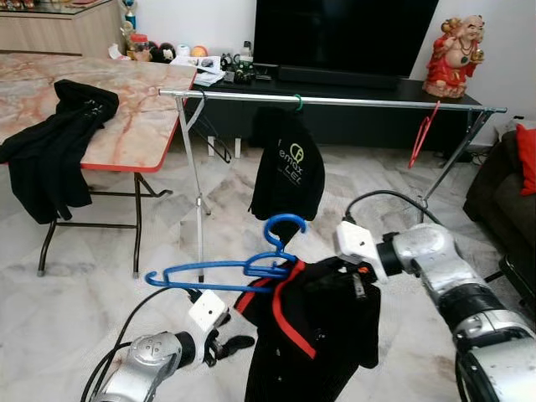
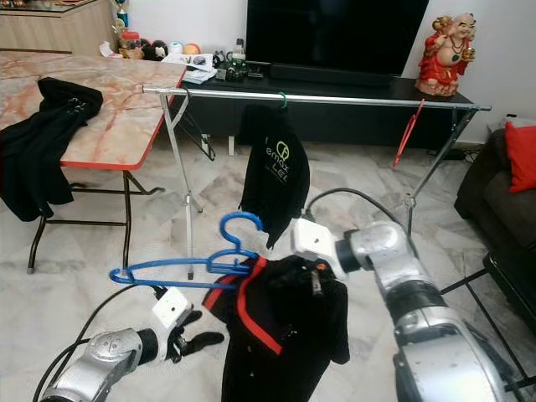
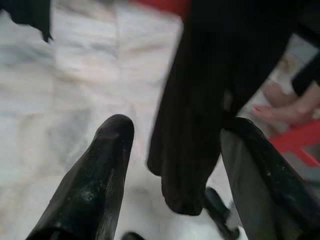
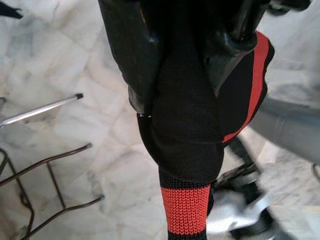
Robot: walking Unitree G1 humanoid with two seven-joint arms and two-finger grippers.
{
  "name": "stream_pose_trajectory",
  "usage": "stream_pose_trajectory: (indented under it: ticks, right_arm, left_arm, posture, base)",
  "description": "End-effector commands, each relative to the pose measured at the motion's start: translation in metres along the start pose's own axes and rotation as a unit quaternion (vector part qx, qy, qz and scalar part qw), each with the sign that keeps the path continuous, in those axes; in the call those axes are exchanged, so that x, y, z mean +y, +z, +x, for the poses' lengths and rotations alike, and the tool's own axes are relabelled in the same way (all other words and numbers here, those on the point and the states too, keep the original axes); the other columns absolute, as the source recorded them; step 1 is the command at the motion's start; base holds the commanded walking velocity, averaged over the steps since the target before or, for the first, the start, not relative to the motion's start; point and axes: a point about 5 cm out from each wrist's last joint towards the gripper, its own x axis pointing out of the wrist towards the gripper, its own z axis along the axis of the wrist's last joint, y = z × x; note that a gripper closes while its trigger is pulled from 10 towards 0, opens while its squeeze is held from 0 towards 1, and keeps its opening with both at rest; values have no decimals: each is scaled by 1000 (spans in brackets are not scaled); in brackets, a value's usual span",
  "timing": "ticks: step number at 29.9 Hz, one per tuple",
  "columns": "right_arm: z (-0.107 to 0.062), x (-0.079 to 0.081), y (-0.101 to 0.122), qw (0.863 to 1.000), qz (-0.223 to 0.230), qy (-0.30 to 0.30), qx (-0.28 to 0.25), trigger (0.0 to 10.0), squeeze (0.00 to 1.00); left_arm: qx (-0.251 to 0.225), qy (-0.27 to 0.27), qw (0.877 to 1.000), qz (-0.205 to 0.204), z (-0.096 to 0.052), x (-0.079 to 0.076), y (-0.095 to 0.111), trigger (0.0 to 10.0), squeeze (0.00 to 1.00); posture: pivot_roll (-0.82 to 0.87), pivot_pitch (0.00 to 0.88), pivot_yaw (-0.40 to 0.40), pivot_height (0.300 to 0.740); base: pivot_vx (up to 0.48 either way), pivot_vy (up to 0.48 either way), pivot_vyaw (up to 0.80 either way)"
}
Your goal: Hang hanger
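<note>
Right gripper [image 4: 185, 95]: I see its jaws clenched on the black garment with red trim [image 1: 314, 327], bunched fabric pinched between the fingers. Left gripper [image 1: 230, 343]: jaws released, low beside the garment's hem, gripping nothing. The blue plastic hanger [image 1: 226, 272] sits partly in the garment, one arm poking out toward my left, hook up. Beyond it, the silver clothes rail [image 1: 335, 100] carries a black printed shirt [image 1: 289, 172] and a red hanger [image 1: 421, 138]. Marble-topped folding table [image 1: 126, 109] on the left holds another black garment [image 1: 54, 151].
</note>
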Motion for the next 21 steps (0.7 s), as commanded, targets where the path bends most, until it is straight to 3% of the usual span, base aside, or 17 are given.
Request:
stream_pose_trajectory:
  ticks: [1, 6, 10, 15, 21]
  right_arm:
    - [-4, -9, 15, 999, -25, -15, -12, 0, 0]
    - [5, -10, 25, 999, -38, -6, -28, 0, 0]
    - [13, -7, 29, 998, -43, 11, -42, 0, 0]
    - [15, -6, 29, 998, -44, 15, -42, 0, 0]
    - [13, -5, 26, 998, -40, 18, -38, 0, 0]
  left_arm:
    - [0, -10, 1000, -5, -1, -2, 0, 10000, 0]
    - [-17, 5, 999, -28, 0, 0, 1, 10000, 0]
    - [-30, 67, 996, -54, 6, 10, 5, 10000, 0]
    - [-39, 87, 994, -60, 9, 12, 7, 10000, 0]
    - [-38, 147, 986, -64, 9, 22, 5, 10000, 0]
  posture:
    - [145, 0, -103, 740]
    - [148, 0, -105, 740]
    - [150, 0, -106, 740]
    - [145, 0, -108, 740]
    - [143, 0, -114, 740]
  base:
    - [0, 0, 0]
    - [0, 0, 0]
    - [0, 0, 0]
    - [0, 0, 0]
    - [0, 0, 0]
